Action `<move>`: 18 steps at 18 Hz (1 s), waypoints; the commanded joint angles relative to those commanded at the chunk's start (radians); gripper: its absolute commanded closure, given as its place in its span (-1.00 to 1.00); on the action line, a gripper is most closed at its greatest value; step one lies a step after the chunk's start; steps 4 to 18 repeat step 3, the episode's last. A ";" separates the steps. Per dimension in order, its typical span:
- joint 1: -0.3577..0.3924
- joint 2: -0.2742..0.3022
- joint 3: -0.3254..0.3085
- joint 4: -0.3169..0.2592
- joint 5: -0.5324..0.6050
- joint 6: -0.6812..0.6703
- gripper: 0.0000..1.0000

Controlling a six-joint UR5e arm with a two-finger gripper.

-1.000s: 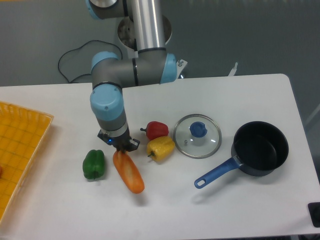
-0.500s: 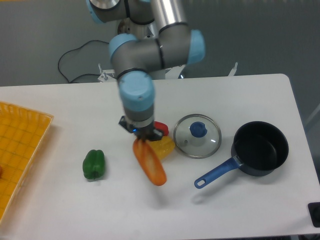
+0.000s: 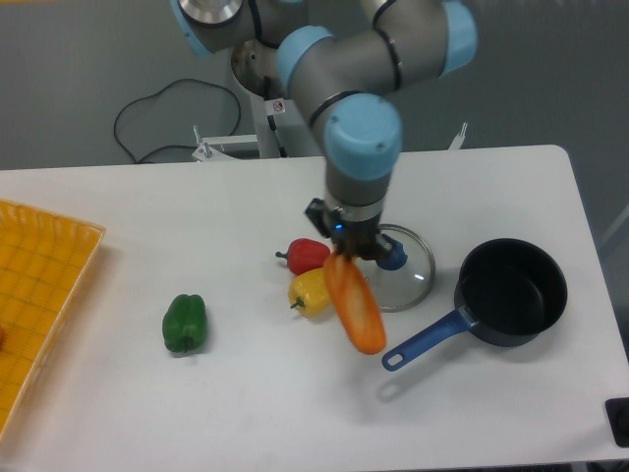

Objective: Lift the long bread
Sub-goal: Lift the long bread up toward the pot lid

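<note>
Lighting: bright, even, from overhead; my white table point(image 3: 491, 413) reads slightly washed out. Shadows: soft and faint, one under the blue-handled pot point(image 3: 511, 292), one beneath the long bread point(image 3: 355, 306) I hold. Glare: small highlights on my arm's metal. Focus: moderately soft throughout; slight blur.

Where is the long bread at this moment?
The long bread hangs tilted from the gripper near the middle of the table, in front of the yellow pepper and the glass lid.
</note>
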 joint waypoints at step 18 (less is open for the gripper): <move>0.012 0.002 0.000 0.000 0.000 0.015 0.95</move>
